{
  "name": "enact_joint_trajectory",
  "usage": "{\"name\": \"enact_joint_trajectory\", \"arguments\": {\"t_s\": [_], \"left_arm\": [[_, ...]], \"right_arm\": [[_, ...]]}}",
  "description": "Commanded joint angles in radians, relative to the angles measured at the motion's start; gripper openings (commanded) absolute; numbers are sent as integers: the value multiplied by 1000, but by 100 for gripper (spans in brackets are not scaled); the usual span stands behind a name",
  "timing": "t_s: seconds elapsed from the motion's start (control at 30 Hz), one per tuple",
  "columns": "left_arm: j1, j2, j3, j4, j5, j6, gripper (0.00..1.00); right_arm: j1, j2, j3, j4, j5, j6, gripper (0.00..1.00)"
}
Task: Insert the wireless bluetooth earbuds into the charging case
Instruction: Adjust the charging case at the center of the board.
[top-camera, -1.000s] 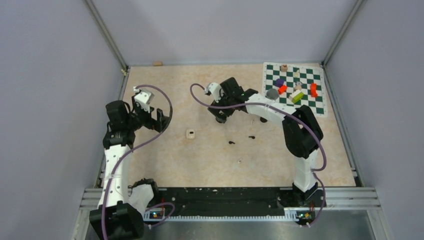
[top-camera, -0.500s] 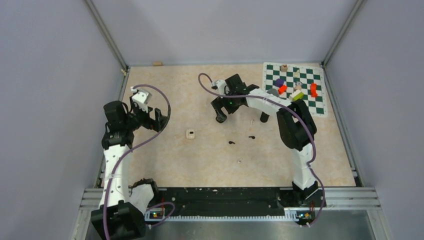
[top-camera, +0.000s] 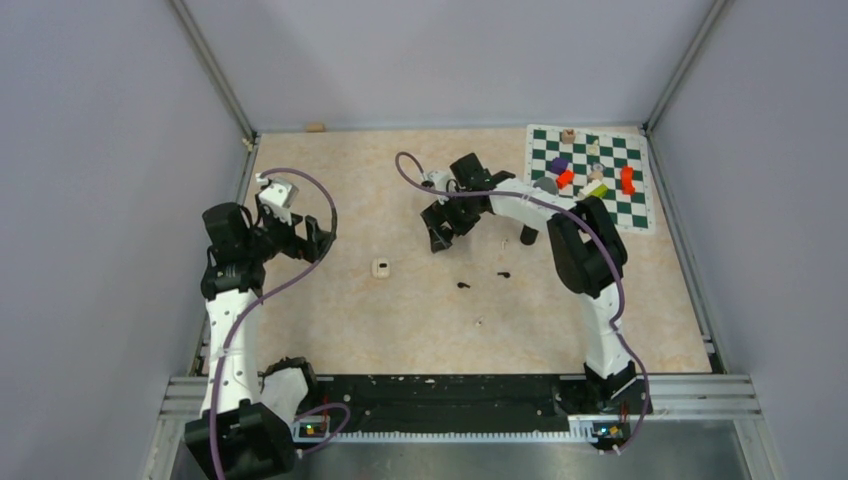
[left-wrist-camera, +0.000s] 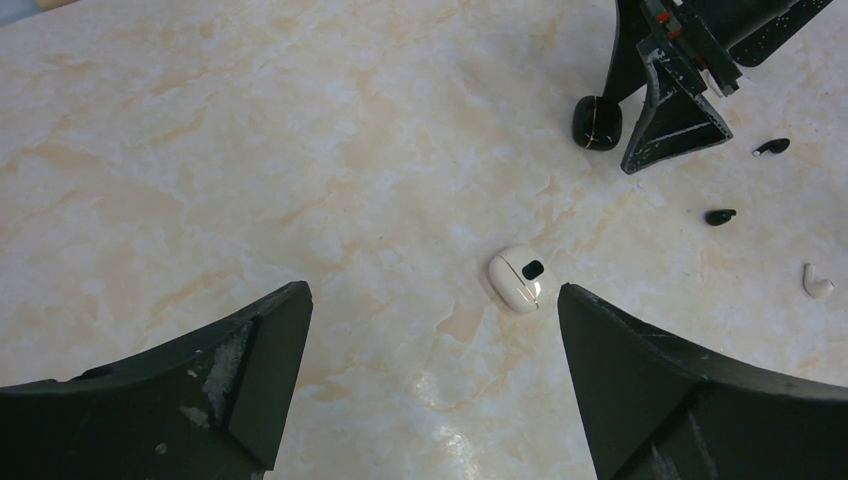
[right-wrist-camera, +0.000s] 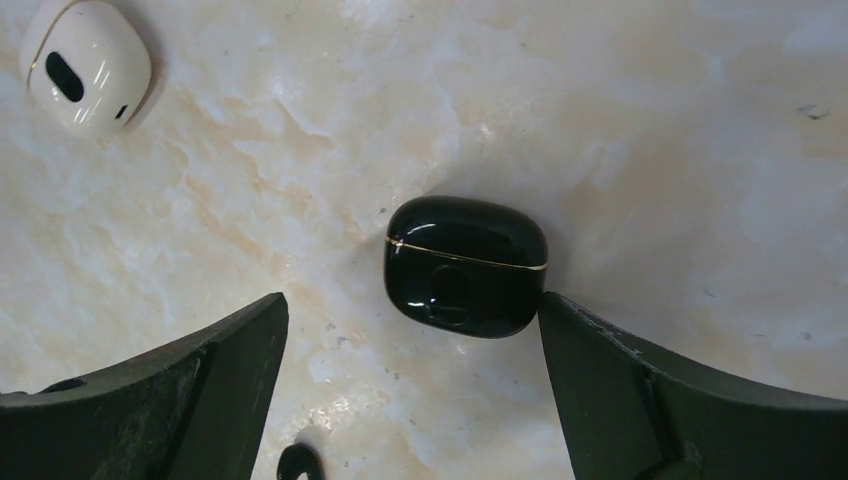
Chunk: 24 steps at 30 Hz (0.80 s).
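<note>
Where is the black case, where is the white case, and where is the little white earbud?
black case (right-wrist-camera: 466, 280), right wrist view, middle of its glossy shell.
white case (left-wrist-camera: 512, 286), left wrist view, white shell beside its dark oval.
white earbud (left-wrist-camera: 817, 283), left wrist view, its rounded body.

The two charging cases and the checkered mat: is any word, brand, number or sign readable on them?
No text can be read.
Glossy black rounded charging case: a thin gold line, no lettering.
Glossy white rounded charging case: a dark oval mark, no lettering.
Green and white checkered mat: squares only, too small for print.
</note>
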Motion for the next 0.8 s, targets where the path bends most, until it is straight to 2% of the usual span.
{"name": "enact_joint_trajectory", "arguments": {"t_s": [0.0,0.13,0.5,0.77], "left_arm": [[16,-22,1,34,42,-7,99],[23,-25,1,34,49,-7,99],[38,-35,1,34,64,-13,99],[52,-40,0,32,78,-15,99]], "right_arm": [[-3,12,43,-63,-101,-36,95],[-2,11,57,-129,-157,-73,96],[26,-11,21,-169,-233,-141,97],[95,-55,3,-120,-181,-134,97]]}}
